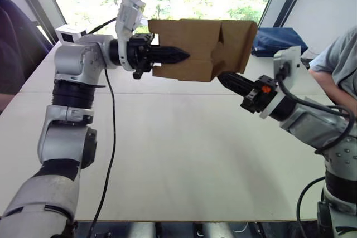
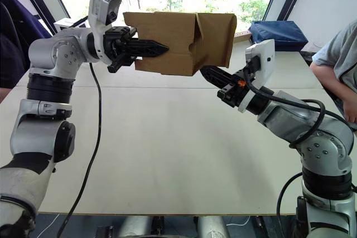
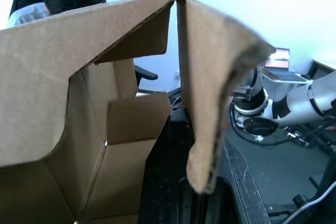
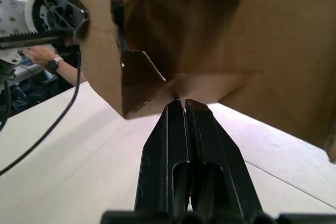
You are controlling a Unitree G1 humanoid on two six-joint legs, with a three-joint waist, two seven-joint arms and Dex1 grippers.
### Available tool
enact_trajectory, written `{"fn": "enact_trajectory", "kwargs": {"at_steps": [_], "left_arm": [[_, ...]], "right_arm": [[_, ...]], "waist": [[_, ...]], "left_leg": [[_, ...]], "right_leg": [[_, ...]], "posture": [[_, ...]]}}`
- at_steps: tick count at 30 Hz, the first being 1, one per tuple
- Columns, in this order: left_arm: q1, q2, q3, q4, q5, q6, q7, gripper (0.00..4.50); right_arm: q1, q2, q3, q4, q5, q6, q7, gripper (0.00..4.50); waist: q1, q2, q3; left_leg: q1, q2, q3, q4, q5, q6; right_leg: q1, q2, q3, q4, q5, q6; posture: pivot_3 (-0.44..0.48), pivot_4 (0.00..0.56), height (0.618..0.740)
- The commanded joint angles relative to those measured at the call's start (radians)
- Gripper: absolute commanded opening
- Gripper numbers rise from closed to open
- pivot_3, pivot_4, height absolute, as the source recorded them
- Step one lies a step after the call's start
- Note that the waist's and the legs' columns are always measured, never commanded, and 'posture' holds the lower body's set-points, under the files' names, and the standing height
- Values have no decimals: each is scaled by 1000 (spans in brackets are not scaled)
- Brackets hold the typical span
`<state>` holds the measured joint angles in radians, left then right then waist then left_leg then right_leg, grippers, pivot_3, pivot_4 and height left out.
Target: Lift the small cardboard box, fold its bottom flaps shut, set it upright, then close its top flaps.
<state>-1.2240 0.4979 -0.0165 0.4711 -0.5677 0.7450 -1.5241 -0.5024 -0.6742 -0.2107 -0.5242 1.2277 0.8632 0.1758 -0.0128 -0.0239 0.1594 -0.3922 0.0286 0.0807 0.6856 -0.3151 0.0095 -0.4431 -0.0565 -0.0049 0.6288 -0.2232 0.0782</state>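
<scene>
The small cardboard box (image 1: 201, 43) hangs in the air above the far part of the table, lying on its side with open ends. My left gripper (image 1: 181, 55) comes in from the left and is shut on one of the box's side panels (image 3: 210, 87), which runs down between its fingers. An inner flap (image 3: 139, 116) is folded partway into the box. My right gripper (image 1: 223, 77) is shut with nothing in it, and its tips (image 4: 179, 103) touch the box's lower edge from below on the right. Which end carries the top flaps I cannot tell.
The white table (image 1: 184, 154) spreads wide below the box. A person's arm and grey sleeve (image 1: 337, 62) rest at the right edge. A blue bag (image 1: 279, 40) lies at the far right. A black cable (image 1: 109, 137) hangs from my left arm.
</scene>
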Motion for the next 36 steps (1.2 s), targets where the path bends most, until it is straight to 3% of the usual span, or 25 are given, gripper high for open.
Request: {"fn": "enact_trajectory", "kwargs": {"at_steps": [1,16,19,21,26,32,36], "left_arm": [[2,-5,4,-44,-19,11,0,0],[-1,-12,10,-21,-8,-2,12,0],[-21,3,23,19,0,-19,8,0],[-31,9,26,30,-3,-21,2,0],[-55,29,37,31,-31,2,-19,0],[-36,33,33,-26,-55,39,-27,0],[-24,33,32,-58,-63,48,-16,0]], "right_arm": [[-38,17,-13,-11,17,-22,4,50],[-50,39,-9,-9,15,-6,15,50],[-13,-45,-200,52,311,8,22,50],[10,-92,-268,84,384,5,20,50],[40,-153,-346,237,263,-45,36,50],[-32,-134,-181,346,-29,-104,93,50],[-102,-62,-131,354,-67,-117,130,50]], "waist": [[0,0,0],[1,0,0],[5,0,0],[5,0,0],[1,0,0],[-6,0,0],[-3,1,1]], "left_leg": [[0,0,0,0,0,0],[0,0,0,0,0,0],[0,0,0,0,0,0],[-1,-1,0,0,0,0],[0,-1,1,0,0,0],[1,0,1,0,0,0],[1,2,1,0,0,0]], "right_leg": [[0,0,0,0,0,0],[0,0,0,0,0,0],[0,-1,0,0,0,0],[0,-2,0,0,0,0],[1,-2,0,-1,0,0],[0,1,1,0,0,0],[-1,4,1,1,0,0]], "posture": [[0,150,740],[0,150,740],[0,150,740],[0,150,740],[0,150,740],[0,150,740],[0,150,740]]}}
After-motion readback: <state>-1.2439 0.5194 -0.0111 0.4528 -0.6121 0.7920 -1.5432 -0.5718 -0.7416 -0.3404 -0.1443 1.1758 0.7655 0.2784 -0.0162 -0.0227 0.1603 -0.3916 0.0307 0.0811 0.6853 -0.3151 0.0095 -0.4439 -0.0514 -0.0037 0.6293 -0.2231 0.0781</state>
